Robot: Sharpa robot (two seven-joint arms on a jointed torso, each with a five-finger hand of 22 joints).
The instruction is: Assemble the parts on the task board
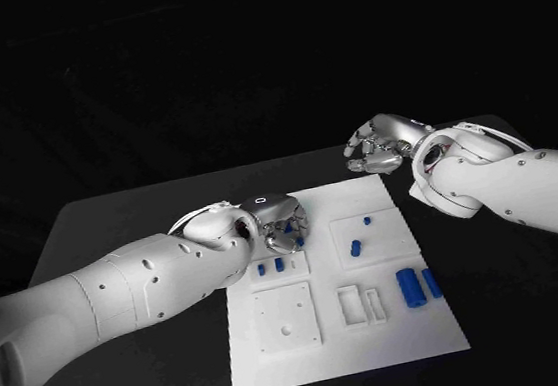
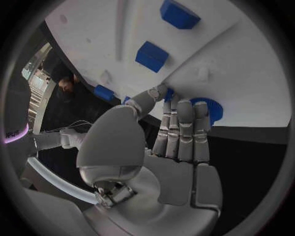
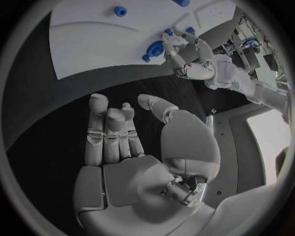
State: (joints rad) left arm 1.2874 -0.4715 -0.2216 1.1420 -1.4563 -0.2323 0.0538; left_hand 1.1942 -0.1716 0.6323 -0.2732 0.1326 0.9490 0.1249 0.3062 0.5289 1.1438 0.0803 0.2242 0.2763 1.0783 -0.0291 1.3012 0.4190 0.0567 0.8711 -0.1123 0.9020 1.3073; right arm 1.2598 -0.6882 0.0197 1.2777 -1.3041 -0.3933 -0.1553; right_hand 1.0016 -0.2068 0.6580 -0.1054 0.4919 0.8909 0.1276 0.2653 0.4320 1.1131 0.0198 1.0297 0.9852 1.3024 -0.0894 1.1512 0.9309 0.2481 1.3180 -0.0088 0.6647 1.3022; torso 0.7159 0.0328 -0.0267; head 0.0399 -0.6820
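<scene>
The white task board (image 1: 340, 353) lies in the middle of the black table. My left hand (image 1: 282, 225) hangs over its far left part. In the left wrist view its straight fingers (image 2: 184, 132) lie across a blue round part (image 2: 211, 111) at the board's (image 2: 246, 73) edge, with the thumb at a separate small blue part. The right wrist view shows the same blue round part (image 3: 154, 49) at the left hand's (image 3: 184, 56) fingertips. My right hand (image 1: 386, 146) floats past the board's far right corner, fingers loosely bent and holding nothing (image 3: 132, 147).
Loose blue parts lie on the board: two small ones (image 1: 271, 267) near my left hand, two more (image 1: 358, 245) mid-right, and two cylinders (image 1: 418, 285) at the right edge. White fixture blocks (image 1: 285, 319) and frames (image 1: 361, 305) stand nearer me. Black table surrounds the board.
</scene>
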